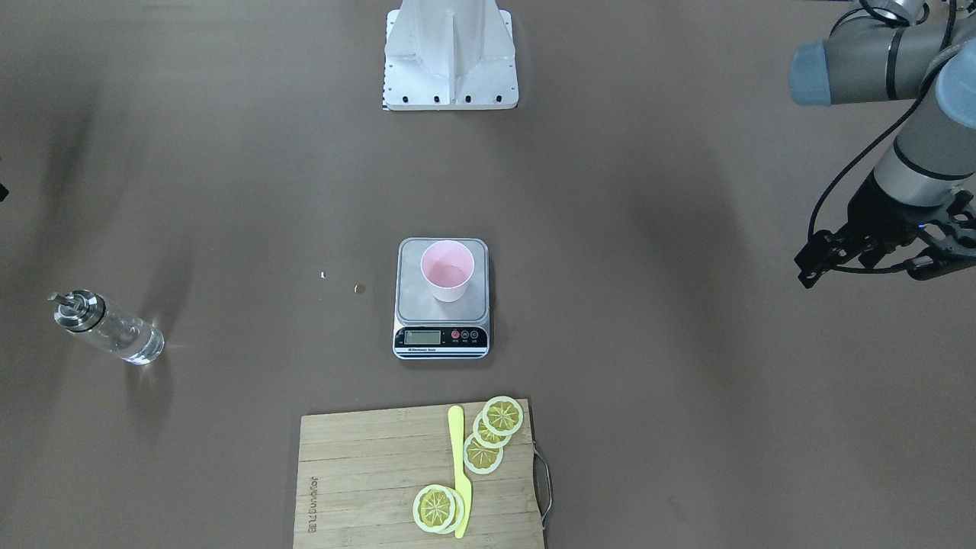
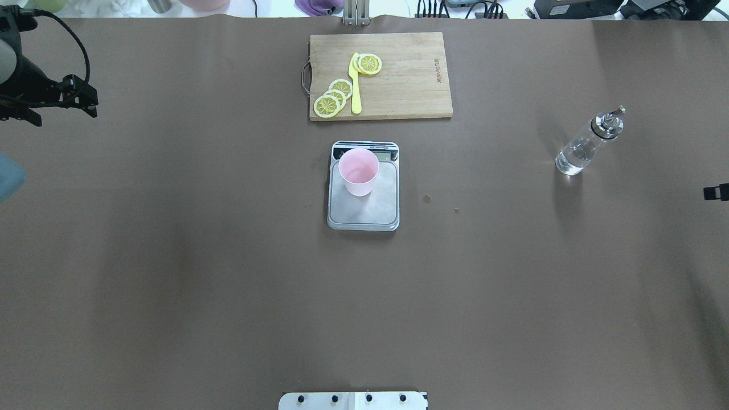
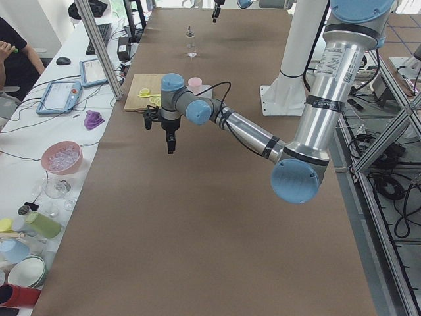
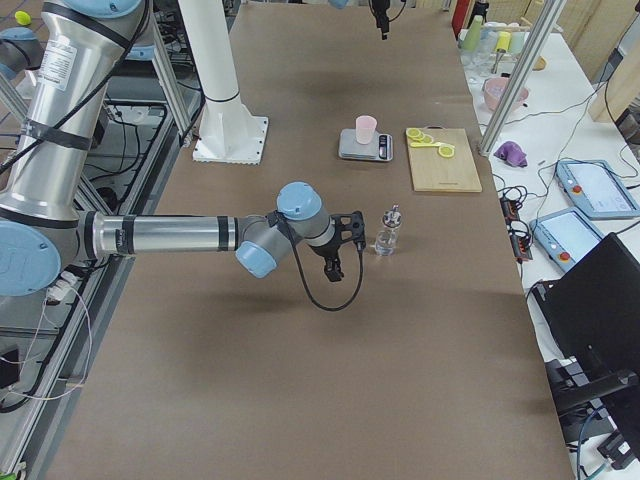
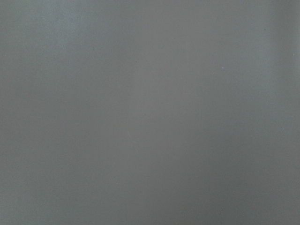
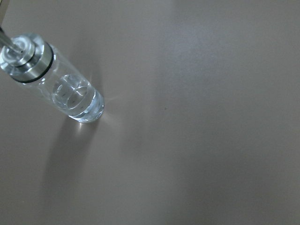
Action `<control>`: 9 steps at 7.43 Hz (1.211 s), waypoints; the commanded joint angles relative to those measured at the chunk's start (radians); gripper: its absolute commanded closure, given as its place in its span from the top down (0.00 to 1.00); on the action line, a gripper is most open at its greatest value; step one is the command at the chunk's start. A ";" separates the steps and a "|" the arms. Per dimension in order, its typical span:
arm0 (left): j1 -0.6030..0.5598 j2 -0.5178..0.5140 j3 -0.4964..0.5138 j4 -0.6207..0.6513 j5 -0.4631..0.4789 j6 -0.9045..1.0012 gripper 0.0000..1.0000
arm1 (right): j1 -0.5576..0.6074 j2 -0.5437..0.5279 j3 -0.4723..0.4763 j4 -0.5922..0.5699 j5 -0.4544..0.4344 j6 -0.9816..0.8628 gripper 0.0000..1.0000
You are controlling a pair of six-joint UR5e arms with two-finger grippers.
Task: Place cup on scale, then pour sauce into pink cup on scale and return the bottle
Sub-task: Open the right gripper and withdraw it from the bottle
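The pale pink cup (image 1: 447, 270) stands upright on the steel platform of the scale (image 1: 441, 336) at the table's middle; it also shows in the overhead view (image 2: 358, 171). The clear glass bottle (image 2: 586, 146) with its metal cap stands upright on the table at my right, a little clear liquid in its bottom (image 6: 77, 101). My left gripper (image 1: 884, 271) hangs open and empty above the table far to my left, well away from the scale. My right gripper (image 4: 335, 262) hovers beside the bottle, apart from it; it is open.
A wooden cutting board (image 1: 366, 488) with lemon slices (image 1: 502, 415) and a yellow knife (image 1: 460, 473) lies beyond the scale. Two small specks (image 2: 426, 198) mark the brown table between scale and bottle. The robot's base (image 1: 450, 53) is at the near edge.
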 commanded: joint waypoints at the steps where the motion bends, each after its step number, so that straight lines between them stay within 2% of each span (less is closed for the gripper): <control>1: -0.004 -0.001 -0.017 0.000 -0.009 0.002 0.99 | 0.098 0.116 0.007 -0.317 0.039 -0.238 1.00; 3: -0.038 -0.006 -0.044 0.026 -0.010 0.052 0.99 | 0.142 0.250 0.010 -0.645 0.045 -0.410 1.00; 4: -0.096 -0.010 -0.049 0.111 -0.010 0.207 0.99 | 0.179 0.311 0.019 -0.800 0.048 -0.490 1.00; 5: -0.155 -0.003 -0.047 0.162 -0.012 0.364 0.99 | 0.181 0.320 0.048 -0.929 0.068 -0.571 1.00; 6: -0.233 0.035 -0.035 0.164 -0.030 0.471 0.99 | 0.208 0.350 0.051 -1.023 0.094 -0.628 1.00; 7: -0.290 0.107 -0.009 0.152 -0.130 0.611 0.99 | 0.222 0.355 0.051 -1.080 0.096 -0.665 1.00; 8: -0.352 0.201 -0.006 0.149 -0.147 0.727 0.99 | 0.234 0.353 0.019 -1.100 0.096 -0.707 1.00; 9: -0.402 0.280 0.014 0.140 -0.151 0.729 0.99 | 0.265 0.353 -0.039 -1.099 0.096 -0.775 1.00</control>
